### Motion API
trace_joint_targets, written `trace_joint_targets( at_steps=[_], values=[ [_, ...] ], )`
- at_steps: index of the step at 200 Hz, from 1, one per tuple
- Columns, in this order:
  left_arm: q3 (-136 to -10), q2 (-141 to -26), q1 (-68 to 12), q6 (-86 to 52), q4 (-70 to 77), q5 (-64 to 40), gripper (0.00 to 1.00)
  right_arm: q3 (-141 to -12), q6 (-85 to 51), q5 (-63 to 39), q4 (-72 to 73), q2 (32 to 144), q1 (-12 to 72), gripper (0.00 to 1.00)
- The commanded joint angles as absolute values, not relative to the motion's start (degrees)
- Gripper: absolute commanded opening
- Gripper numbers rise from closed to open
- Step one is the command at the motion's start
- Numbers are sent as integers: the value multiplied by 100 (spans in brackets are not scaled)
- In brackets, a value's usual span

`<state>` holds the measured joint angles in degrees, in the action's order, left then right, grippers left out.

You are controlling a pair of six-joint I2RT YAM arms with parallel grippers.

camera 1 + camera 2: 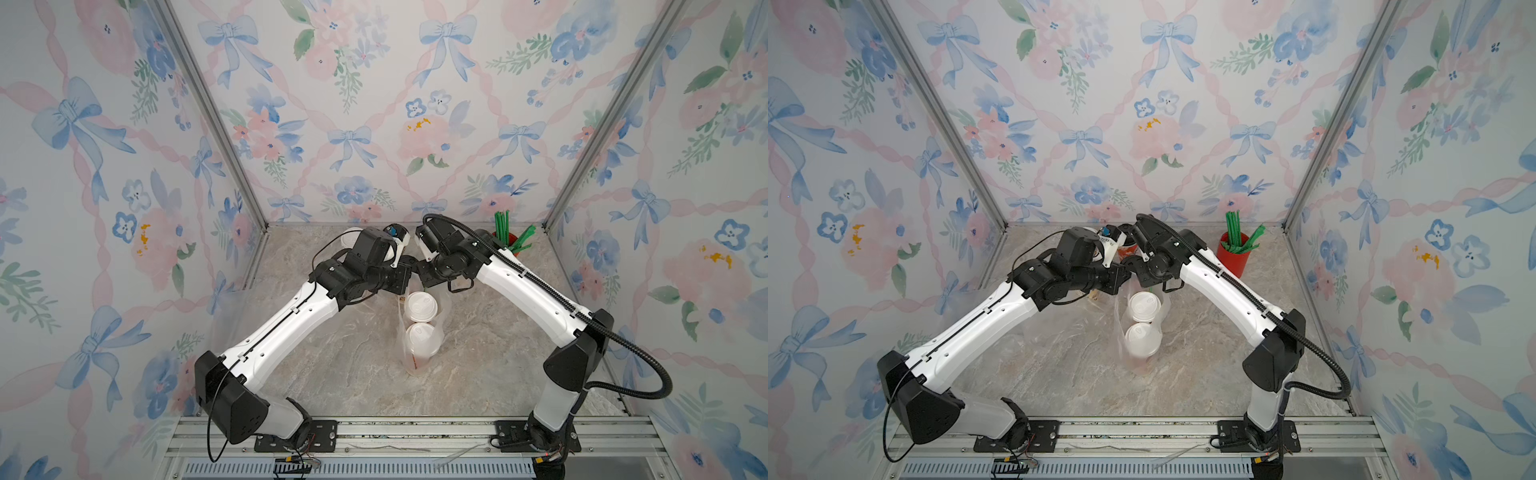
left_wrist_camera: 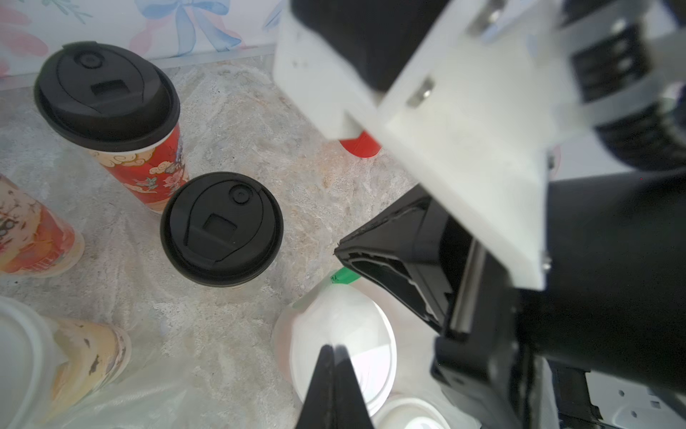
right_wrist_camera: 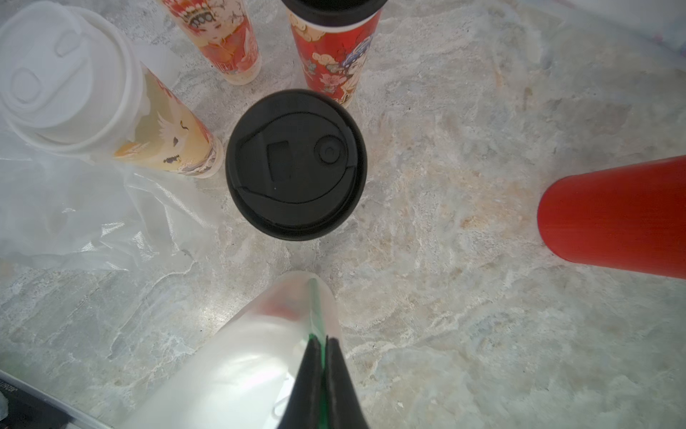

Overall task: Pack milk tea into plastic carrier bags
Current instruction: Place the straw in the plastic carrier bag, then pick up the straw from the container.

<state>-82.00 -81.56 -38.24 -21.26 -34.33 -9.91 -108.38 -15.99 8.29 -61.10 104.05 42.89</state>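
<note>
between right gripper point(image 3: 323, 341) tips — green straw, left gripper point(image 2: 334, 349) perhaps carrier bag

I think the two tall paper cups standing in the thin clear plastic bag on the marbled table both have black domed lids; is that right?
Not quite: the lids are white, not black. Both top views show the farther tall paper cup and the nearer cup white-lidded, standing in the thin clear plastic bag on the marbled table.
</note>
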Motion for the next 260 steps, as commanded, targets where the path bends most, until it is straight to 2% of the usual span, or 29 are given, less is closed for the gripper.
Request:
trace_joint_targets(
  at_steps=[1, 40, 62, 91, 132, 175, 228, 260],
  values=[
    [-8095, -8003, -3843, -2218, -3296, -1036, 0, -10657, -1658, 701, -5806, 10586, 4365, 9],
    [-8077, -7953, -3841, -2241, -3296, -985, 0, -10784, -1694, 727, -5911, 10507, 4359, 21],
    [-8083, -7913, -3848, -2250, -3296, -984, 8, -11049, -1692, 725, -6066, 10323, 4344, 35],
    [-8077, -7806, -3850, -2249, -3296, -990, 20, -11313, -1696, 695, -6204, 10031, 4266, 42],
    [-7960, -7570, -3887, -2258, -3305, -1049, 25, -11251, -1720, 457, -6138, 9546, 3696, 43],
    [-7702, -7326, -3939, -2341, -3314, -1133, 29, -10938, -1631, -34, -5885, 9264, 2188, 43],
    [-7423, -7129, -3948, -2434, -3315, -1049, 29, -11002, -1382, 20, -5585, 9798, 582, 38],
    [-7400, -7143, -3945, -2430, -3314, -1032, 29, -11115, -1277, 299, -5069, 10251, 239, 34]
  ],
)
